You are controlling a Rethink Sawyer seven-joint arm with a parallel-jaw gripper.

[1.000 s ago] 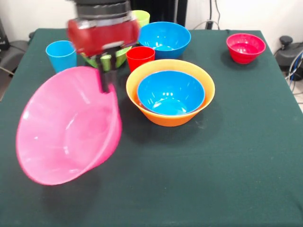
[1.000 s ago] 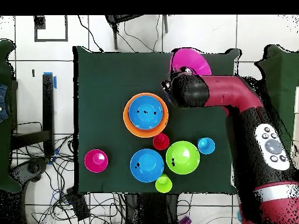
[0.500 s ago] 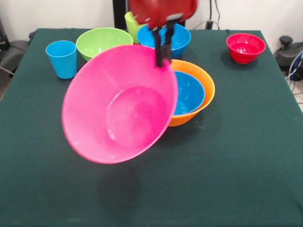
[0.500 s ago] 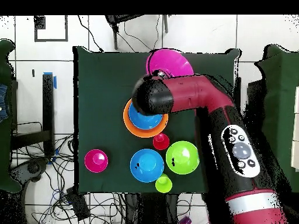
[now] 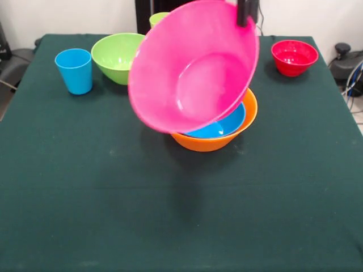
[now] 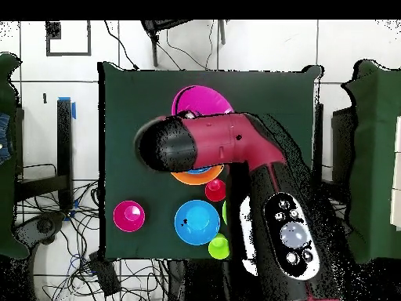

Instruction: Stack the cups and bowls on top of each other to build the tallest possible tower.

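My gripper (image 5: 245, 17) comes down from the top edge and is shut on the rim of the large pink bowl (image 5: 193, 65). It holds the bowl tilted, opening toward the camera, raised above the tower. The tower is the big orange bowl (image 5: 221, 139) with a blue bowl (image 5: 224, 126) nested in it. In the overhead view the arm (image 6: 227, 149) covers most of the orange bowl (image 6: 194, 177), and the pink bowl (image 6: 200, 102) shows beyond it. The light blue cup (image 5: 75, 70) stands at the left. The red cup (image 6: 215, 190) shows only overhead. No purple bowl is in view.
The lime green bowl (image 5: 118, 51) and a lime green cup (image 5: 157, 18) stand at the back. The small red bowl (image 5: 294, 56) is at the back right. The second blue bowl (image 6: 196, 222) shows overhead, near the robot's base.
The gripper has lifted the pink bowl and carried it right, from beside the orange bowl to above it. The arm now covers the stack in the overhead view.
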